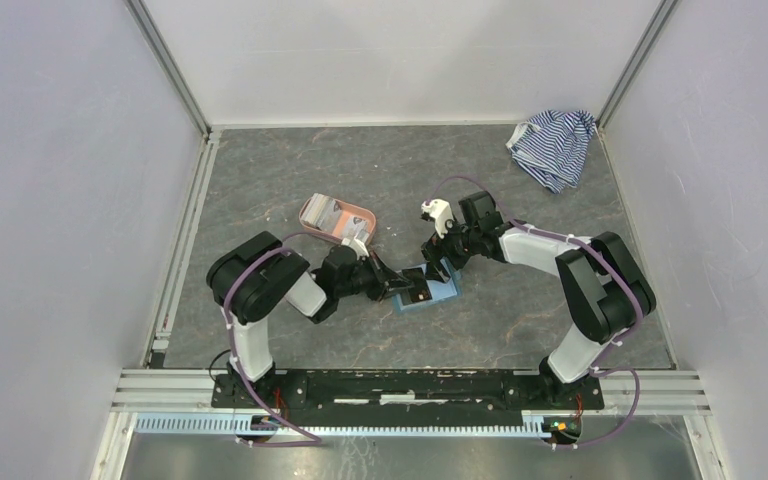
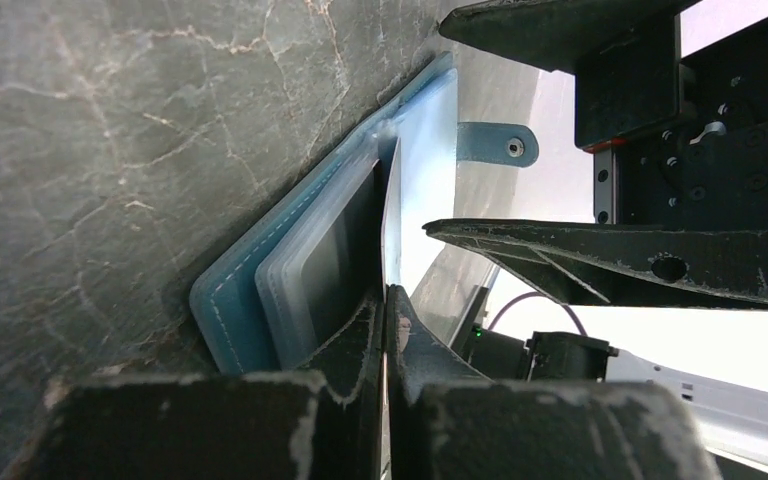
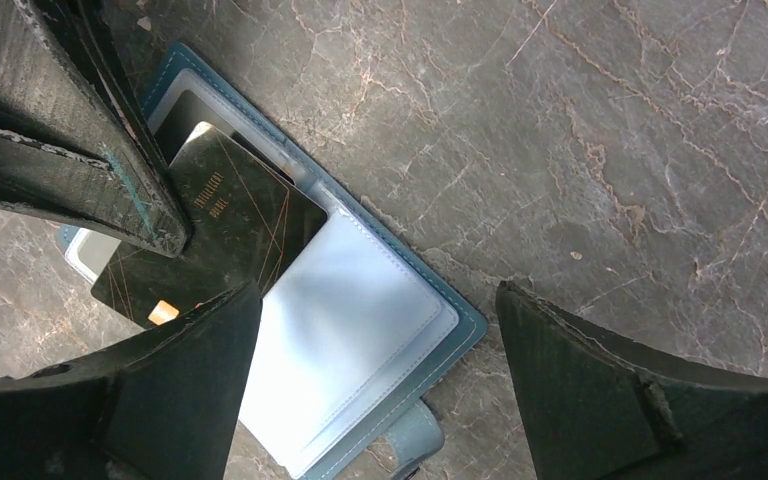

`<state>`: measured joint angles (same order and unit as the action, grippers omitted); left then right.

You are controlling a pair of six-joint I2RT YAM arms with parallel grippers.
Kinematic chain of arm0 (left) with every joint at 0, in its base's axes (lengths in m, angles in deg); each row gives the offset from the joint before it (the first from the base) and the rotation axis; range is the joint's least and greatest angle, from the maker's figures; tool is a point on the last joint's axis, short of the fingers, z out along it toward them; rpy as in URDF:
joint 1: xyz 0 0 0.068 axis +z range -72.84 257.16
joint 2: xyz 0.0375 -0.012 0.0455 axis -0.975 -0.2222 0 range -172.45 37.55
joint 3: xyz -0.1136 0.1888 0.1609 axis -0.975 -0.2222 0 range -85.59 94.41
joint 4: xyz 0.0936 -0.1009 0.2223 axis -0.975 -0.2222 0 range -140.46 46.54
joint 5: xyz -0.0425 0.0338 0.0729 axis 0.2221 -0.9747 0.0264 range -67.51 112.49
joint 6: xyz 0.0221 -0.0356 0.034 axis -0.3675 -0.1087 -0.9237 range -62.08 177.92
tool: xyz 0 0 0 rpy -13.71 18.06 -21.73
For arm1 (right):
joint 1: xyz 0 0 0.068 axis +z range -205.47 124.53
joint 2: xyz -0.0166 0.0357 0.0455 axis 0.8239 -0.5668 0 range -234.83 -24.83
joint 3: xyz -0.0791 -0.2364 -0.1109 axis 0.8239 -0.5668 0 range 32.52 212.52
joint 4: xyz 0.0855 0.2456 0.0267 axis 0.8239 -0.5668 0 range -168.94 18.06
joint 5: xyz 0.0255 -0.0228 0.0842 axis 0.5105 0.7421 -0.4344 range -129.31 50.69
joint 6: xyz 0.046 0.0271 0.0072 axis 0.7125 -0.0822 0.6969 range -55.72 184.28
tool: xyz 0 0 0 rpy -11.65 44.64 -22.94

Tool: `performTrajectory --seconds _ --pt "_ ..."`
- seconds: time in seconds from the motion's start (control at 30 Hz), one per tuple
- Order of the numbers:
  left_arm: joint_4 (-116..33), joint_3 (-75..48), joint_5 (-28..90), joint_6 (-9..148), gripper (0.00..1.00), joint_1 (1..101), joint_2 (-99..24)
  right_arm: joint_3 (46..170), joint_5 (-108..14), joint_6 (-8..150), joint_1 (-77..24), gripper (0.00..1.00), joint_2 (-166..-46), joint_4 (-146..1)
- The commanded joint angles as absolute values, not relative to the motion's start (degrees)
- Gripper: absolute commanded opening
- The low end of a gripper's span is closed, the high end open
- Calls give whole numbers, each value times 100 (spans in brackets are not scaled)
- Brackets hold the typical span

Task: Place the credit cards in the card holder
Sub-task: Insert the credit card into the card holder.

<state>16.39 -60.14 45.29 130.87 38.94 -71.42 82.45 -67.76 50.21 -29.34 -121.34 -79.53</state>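
At ten o'clock of the card holder [image 1: 440,293] sits a pink tray [image 1: 307,210]; left gripper [image 2: 384,305] pinches a dark card [image 3: 230,215], right gripper [image 3: 377,292] gapes empty above

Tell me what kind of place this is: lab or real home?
Likely a lab robot cell, not a home: bare white panel walls on aluminium posts, a marble-look tabletop, and a robot mounting rail bolted along the near edge.

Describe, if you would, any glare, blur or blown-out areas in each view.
Top external: even, soft light, no glare. Left wrist: the background is blown out white; the teal-blue folding card holder is sharp. Right wrist: no glare on the dark rectangular credit card; the clear plastic sleeves shine pale.
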Motion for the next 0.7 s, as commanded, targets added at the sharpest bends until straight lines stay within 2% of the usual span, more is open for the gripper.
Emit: performTrajectory --seconds 0.0,0.37,0.67 --pt "866 -5897 4704 12298 2 3937 -6919 8464 -6768 4934 -2921 95 -12077 -7890" --pt "1027 -6250 4521 12101 2 3934 -6312 8392 -7247 4973 -3264 98 -11643 -7818" --pt "1802 -6494 3795 12227 2 3936 -5955 8323 -7591 4943 -3357 98 -11720 -7765"
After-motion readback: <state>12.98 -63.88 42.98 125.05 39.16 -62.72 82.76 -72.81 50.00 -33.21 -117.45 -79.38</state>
